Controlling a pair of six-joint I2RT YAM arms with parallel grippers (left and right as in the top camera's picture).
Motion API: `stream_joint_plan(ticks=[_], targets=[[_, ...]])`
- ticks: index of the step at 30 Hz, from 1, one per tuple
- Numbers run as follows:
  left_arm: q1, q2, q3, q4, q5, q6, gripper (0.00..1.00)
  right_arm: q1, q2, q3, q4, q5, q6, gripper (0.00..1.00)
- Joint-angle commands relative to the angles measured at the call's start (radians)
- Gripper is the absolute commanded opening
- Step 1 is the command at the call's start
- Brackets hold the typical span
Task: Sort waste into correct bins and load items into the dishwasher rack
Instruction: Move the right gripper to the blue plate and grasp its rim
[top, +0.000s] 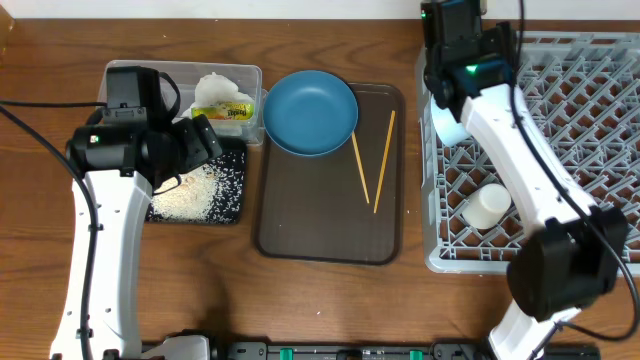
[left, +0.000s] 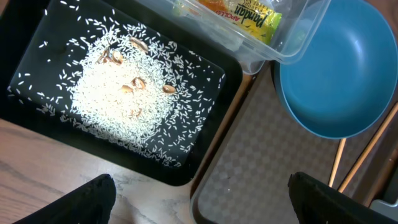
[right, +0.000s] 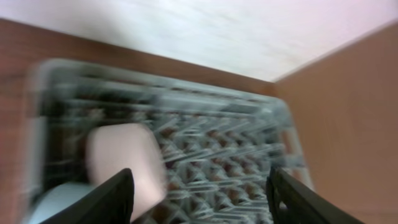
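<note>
The table (top: 300, 310) is brown wood grain with a soft satin finish. The serving tray (top: 310, 215) is matt brown plastic with a fine cross-hatched texture. On its far end sits a plate (top: 310, 112), smooth and blue with a faint sheen, and beside that lie chopsticks (top: 384, 160) of pale bare wood. Left of the serving tray, a black tray (top: 234, 175) is smooth, slightly shiny plastic holding matt white rice (top: 190, 195). Behind it, a tub (top: 190, 66) of clear plastic holds a glossy printed wrapper (top: 225, 110) and a crumpled white paper napkin (top: 215, 88). Right of the serving tray, the rack (top: 600, 90) is matt light-grey plastic, and a smooth white cup (top: 488, 207) lies in it.
</note>
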Motion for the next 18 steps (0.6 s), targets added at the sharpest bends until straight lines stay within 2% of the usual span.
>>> stream_joint_plan(ticks=[1,3,4,9,15,18], targets=[[0.004,0.010,0.018,-0.004,-0.005,0.010,0.91,0.042,-0.014,0.008,-0.042,-0.373,0.204,0.57],[0.004,0.010,0.018,-0.004,-0.005,0.010,0.91,0.062,-0.002,0.008,-0.053,-0.539,0.298,0.44],[0.004,0.010,0.018,-0.004,-0.005,0.010,0.92,0.073,0.009,0.008,-0.053,-0.603,0.346,0.43],[0.004,0.010,0.018,-0.004,-0.005,0.010,0.92,0.140,0.102,0.008,-0.014,-0.705,0.465,0.53],[0.004,0.010,0.018,-0.004,-0.005,0.010,0.91,0.209,0.248,0.008,-0.002,-0.712,0.542,0.55],[0.004,0.010,0.018,-0.004,-0.005,0.010,0.91,0.212,0.278,0.008,-0.006,-0.713,0.584,0.51]])
